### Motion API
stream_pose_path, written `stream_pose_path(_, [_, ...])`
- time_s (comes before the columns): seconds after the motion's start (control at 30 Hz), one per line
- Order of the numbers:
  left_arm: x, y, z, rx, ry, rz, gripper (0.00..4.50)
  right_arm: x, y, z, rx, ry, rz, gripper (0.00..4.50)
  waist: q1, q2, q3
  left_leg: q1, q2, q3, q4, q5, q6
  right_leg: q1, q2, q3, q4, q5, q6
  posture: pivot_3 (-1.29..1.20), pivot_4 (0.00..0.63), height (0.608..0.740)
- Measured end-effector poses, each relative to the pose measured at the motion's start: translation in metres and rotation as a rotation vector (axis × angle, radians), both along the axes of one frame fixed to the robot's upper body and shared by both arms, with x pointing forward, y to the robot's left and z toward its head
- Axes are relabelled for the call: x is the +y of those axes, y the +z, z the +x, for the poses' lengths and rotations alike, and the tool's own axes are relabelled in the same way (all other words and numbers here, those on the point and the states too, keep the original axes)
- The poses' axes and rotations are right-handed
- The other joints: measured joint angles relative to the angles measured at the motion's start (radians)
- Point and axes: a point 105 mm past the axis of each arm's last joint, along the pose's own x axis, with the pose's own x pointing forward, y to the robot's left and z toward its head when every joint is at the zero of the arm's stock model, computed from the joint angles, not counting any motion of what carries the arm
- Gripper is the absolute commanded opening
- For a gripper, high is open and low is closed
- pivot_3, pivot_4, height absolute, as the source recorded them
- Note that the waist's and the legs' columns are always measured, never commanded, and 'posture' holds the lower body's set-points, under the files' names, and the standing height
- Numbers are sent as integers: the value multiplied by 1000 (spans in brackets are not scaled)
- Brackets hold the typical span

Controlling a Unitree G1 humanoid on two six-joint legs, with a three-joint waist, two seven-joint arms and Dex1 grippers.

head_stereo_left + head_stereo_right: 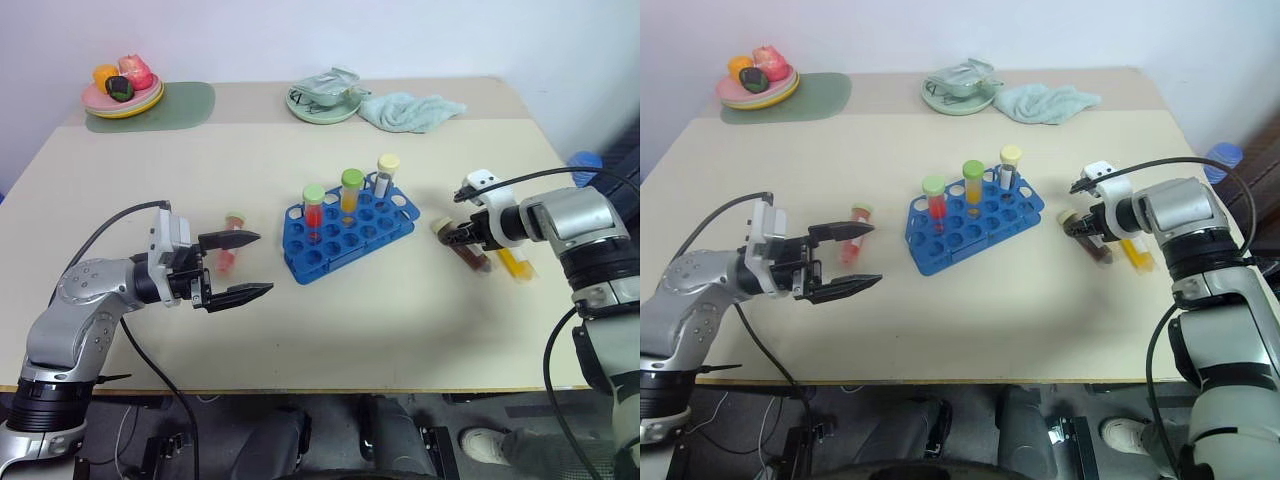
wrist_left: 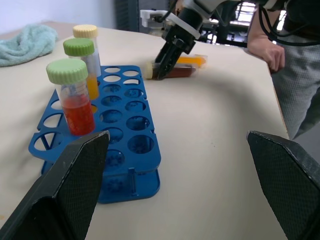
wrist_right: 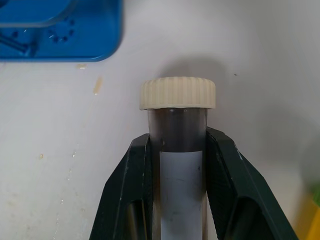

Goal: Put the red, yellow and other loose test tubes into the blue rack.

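The blue rack (image 1: 350,232) stands mid-table with three capped tubes upright in it: a red one (image 1: 314,212), a yellow one (image 1: 351,190) and a clear greyish one (image 1: 386,175). Right of the rack a dark brown test tube with a cream cap (image 3: 177,95) lies on the table. My right gripper (image 1: 455,237) is shut on its body just below the cap. A yellow tube (image 1: 515,263) lies beside it. My left gripper (image 1: 262,263) hangs open left of the rack, empty. Just behind it lies a pinkish-red tube (image 1: 230,248).
At the back of the table are a plate of toy food (image 1: 122,90) on a green mat, a pale dish with a crumpled packet (image 1: 322,98) and a teal cloth (image 1: 410,110). A person's hand (image 2: 262,47) rests at the table's right edge.
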Motion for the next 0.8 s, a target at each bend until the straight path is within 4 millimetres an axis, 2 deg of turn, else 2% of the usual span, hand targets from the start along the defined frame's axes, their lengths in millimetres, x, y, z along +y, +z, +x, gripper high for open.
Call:
stream_pose_path(0.13, [1,-2,-1,5,4,1,4500,8,2,-20,-42,135,-13,862,8,0,0,-1,0,0,0,0,0,-1,0,0,-1,0,0,0,150,740])
stream_pose_path(0.2, [4,-3,-2,11,14,2,4500,28,9,-39,-81,271,71,862,13,0,0,-4,0,0,0,0,1,-3,0,0,0,0,0,0,150,740])
stream_pose_path(0.27, [4,-3,-2,11,14,2,4500,60,31,-57,-172,411,208,862,8,1,0,-6,0,1,1,0,0,-6,0,0,0,1,2,0,150,740])
stream_pose_path(0.37, [4,-3,-2,10,15,0,4500,95,67,-68,-402,522,382,862,7,0,0,-6,1,2,2,0,-1,-5,1,1,1,3,1,0,150,740])
stream_pose_path(0.43, [3,-3,-1,9,18,-5,4500,114,85,-62,-602,501,496,862,7,0,0,-5,2,2,2,1,-2,-4,3,2,0,6,1,0,150,740])
stream_pose_path(0.57, [0,-3,1,5,26,-25,4500,132,101,-46,-857,388,689,862,10,0,0,-4,2,4,2,2,-2,-5,4,3,0,7,0,0,150,740])
stream_pose_path(0.67, [-1,-3,3,0,30,-33,4500,132,101,-27,-1007,234,732,862,9,0,0,-4,2,5,2,2,-2,-6,6,4,1,7,0,0,150,740])
stream_pose_path(0.8, [-2,-4,5,-2,35,-40,4500,130,91,-8,-1091,112,751,862,-6,0,0,-4,2,6,2,2,-3,-6,6,5,2,7,0,0,150,740])
